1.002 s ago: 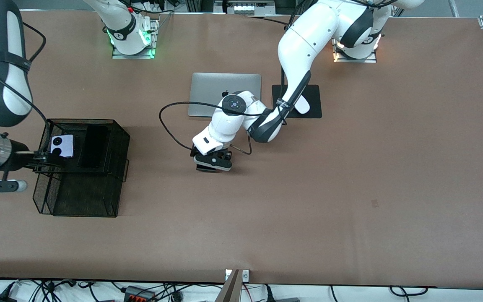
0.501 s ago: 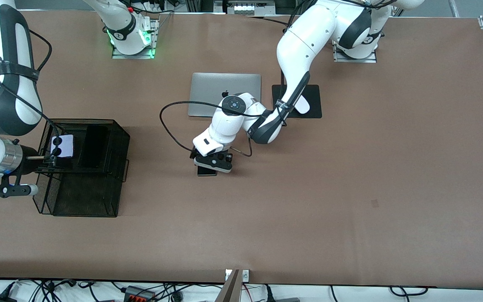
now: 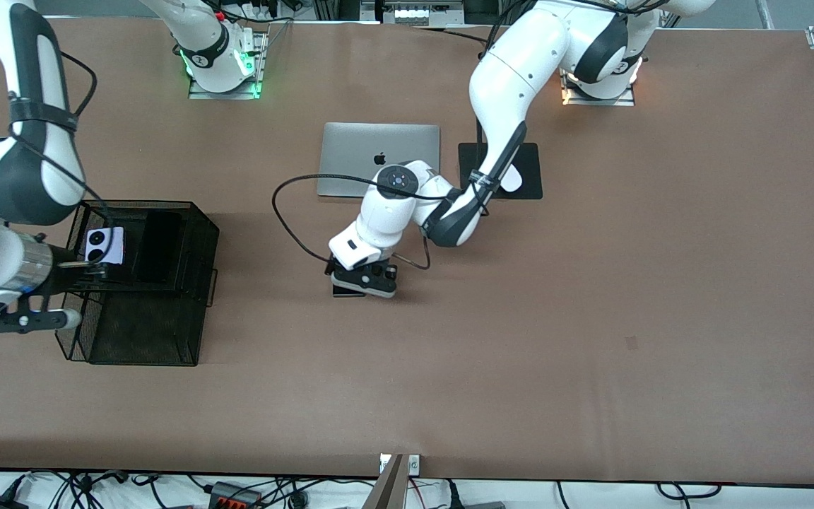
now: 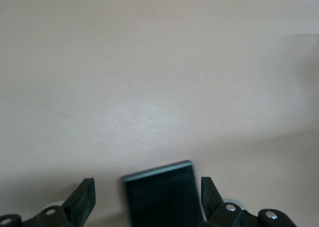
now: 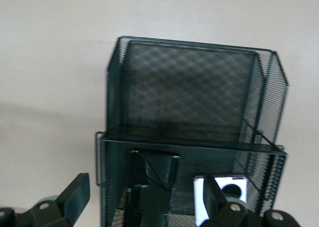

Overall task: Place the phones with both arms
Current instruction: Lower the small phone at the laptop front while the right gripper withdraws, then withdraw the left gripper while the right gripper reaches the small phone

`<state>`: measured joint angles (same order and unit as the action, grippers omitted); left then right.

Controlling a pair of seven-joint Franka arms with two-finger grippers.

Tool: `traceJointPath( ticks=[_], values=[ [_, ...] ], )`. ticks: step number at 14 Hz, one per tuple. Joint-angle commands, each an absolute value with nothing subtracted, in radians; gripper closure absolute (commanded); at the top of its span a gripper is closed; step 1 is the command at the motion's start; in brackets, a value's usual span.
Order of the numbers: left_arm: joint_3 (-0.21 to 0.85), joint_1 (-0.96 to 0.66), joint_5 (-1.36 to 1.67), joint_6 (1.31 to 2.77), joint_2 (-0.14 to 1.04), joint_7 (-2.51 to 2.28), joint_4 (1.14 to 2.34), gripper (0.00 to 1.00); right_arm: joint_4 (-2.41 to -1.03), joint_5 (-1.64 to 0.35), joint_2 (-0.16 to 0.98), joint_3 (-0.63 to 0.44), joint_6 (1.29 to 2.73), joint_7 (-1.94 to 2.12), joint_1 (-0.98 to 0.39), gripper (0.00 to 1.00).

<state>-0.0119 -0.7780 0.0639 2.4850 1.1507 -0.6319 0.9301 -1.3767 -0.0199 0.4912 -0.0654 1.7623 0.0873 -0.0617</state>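
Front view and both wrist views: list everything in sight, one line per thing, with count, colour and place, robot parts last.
Table: one, brown, under everything.
Mesh rack: one, black wire, at the right arm's end of the table.
Lilac-white phone: one, two black circles, in the rack.
Long phone: one, black, in the rack beside the lilac-white phone.
Squarish phone: one, black, flat on the table, nearer the front camera than the laptop.
Laptop: one, silver, closed, mid-table near the bases.
Mouse pad: one, black, beside the laptop.
Mouse: one, white, on the pad.
Left tool: one, black, open, straddling the squarish phone.
Right tool: one, black, open, at the rack.
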Motion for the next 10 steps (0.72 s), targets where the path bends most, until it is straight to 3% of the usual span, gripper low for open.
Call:
traceJointPath(
  ticks=[1,3,10],
  values=[
    [0.009,-0.695,0.060,2.321,1.062,-0.539,0.919,0.06,-1.381,-0.032,0.489,-0.067,1.763,0.074,-0.095,0.00],
    [0.028,-0.635,0.063,2.190,0.997,-0.509,0.920,0.00,-1.381,-0.031,0.491,-0.067,1.761,0.074,-0.141,0.00],
    [0.091,-0.424,0.100,1.935,0.835,-0.339,0.957,0.00,-1.378,-0.044,0.589,-0.067,1.834,0.072,-0.331,0.00]
  ],
)
